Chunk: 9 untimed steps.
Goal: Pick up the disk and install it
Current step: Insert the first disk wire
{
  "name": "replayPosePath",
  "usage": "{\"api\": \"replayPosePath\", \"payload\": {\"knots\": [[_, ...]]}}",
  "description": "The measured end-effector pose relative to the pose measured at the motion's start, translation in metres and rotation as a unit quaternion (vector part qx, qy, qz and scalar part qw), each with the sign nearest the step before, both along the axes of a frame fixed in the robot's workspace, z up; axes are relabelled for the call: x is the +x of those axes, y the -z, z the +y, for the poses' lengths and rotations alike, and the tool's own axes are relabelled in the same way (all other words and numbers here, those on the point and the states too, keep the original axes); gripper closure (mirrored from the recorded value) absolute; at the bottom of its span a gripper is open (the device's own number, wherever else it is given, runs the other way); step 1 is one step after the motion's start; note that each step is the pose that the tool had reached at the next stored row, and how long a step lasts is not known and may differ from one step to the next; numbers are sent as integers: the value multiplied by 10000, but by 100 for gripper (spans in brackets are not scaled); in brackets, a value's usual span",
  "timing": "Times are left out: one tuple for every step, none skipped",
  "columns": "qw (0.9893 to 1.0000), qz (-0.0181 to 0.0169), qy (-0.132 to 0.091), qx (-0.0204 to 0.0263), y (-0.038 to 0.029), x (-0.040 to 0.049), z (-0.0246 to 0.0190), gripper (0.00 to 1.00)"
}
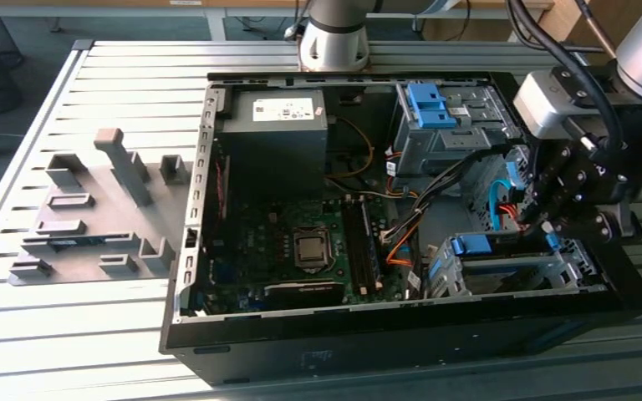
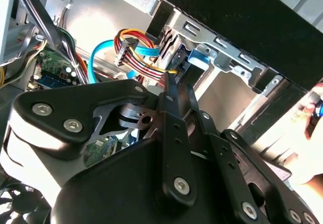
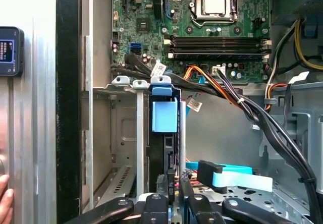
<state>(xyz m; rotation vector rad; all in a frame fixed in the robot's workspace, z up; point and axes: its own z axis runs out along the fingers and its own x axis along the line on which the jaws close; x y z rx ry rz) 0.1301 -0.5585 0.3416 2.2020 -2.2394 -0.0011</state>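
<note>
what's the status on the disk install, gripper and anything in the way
Gripper down at the drive cage, fingers together. Disk seated upright in its slot. Cable bundle close alongside.

Matt black claw (image 2: 174,90); bare metal drive cage (image 3: 128,133).

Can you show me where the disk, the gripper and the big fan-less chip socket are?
disk (image 3: 164,115): first wrist view, blue front tab.
gripper (image 3: 172,179): first wrist view, between fingertips.
socket (image 1: 312,249): exterior view, its middle.
</note>
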Motion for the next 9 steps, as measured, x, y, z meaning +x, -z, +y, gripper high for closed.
{"api": "replayPosePath", "payload": {"knots": [[10000, 0, 0, 0, -11, 0, 0, 76], [10000, 0, 0, 1, -13, 0, 0, 76], [10000, 0, 0, 1, -13, 0, 0, 78], [10000, 0, 0, 1, -13, 0, 0, 84], [10000, 0, 0, 1, -13, 0, 0, 84], [10000, 0, 0, 1, -13, 0, 0, 89], [10000, 0, 0, 1, -14, 0, 0, 89], [10000, 0, 0, 0, -14, 0, 0, 89], [10000, 0, 0, 0, -14, 0, 0, 89]]}}
